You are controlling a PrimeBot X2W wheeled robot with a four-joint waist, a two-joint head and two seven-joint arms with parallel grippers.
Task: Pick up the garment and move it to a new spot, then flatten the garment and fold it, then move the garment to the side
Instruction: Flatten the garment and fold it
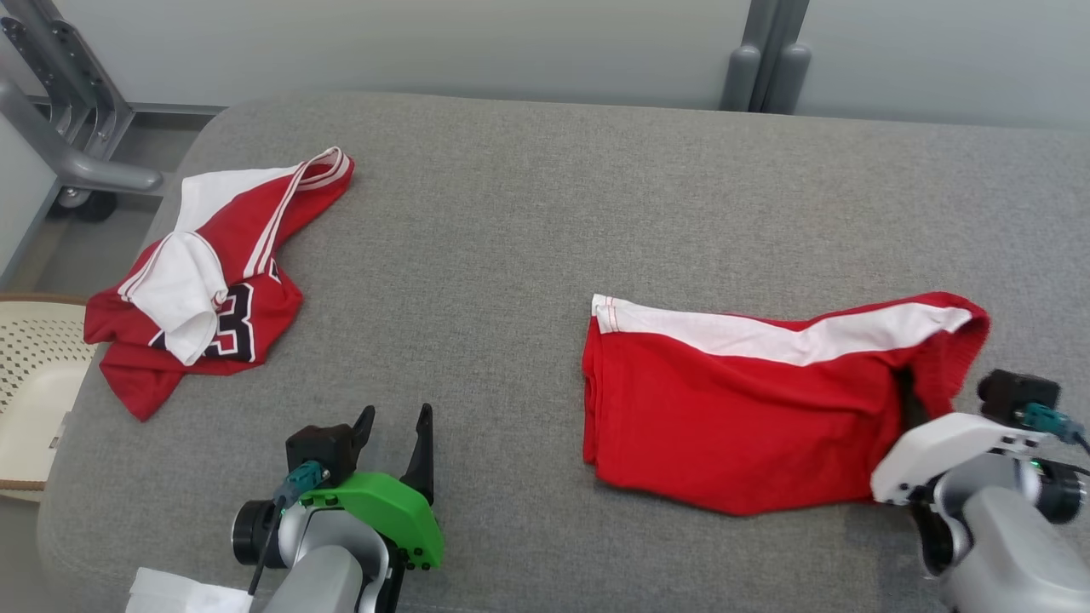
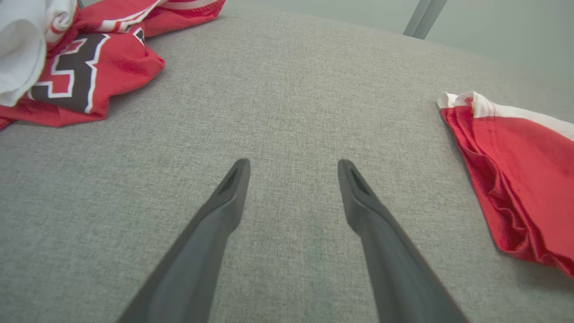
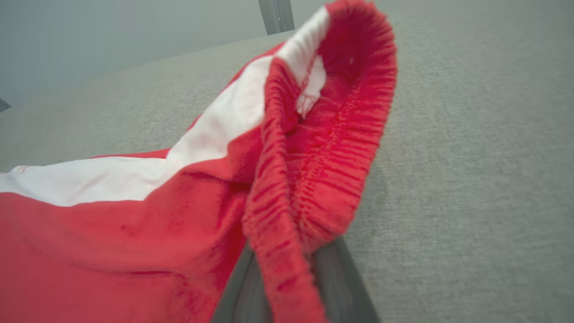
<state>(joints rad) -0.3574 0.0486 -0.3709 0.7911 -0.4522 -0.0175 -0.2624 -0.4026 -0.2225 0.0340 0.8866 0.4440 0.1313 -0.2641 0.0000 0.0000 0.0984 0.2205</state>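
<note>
We record 2 garments on 1 grey fabric tabletop (image 1: pixel 511 213). Item 1, the red shorts (image 1: pixel 732 409): they lie on the robot's right half of the tabletop, roughly flat and lengthwise across the head view, with 1 white stripe (image 1: pixel 766 332) along the far edge and the hem end pointing toward the middle. Their ribbed elastic waistband (image 3: pixel 332 170) is at the right end, where it stands up off the surface in a fold. The right hand (image 3: pixel 289 278) is closed on that waistband. In the right wrist view we see the gathered red band pinched between its 2 dark fingers (image 3: pixel 338 287), which sit tight on either side of the cloth. The left hand (image 1: pixel 396 413) is at the near edge, left of the shorts and well apart from them. Its 2 fingers are spread wide above bare grey fabric and grip nothing. Item 2, a red and white jersey (image 1: pixel 204 281) with dark numerals: it is crumpled at the far left of the tabletop, well apart from both hands. Off the left edge we note 1 cream perforated basket (image 1: pixel 34 383). A grey metal frame (image 1: pixel 60 128) stands behind it.
</note>
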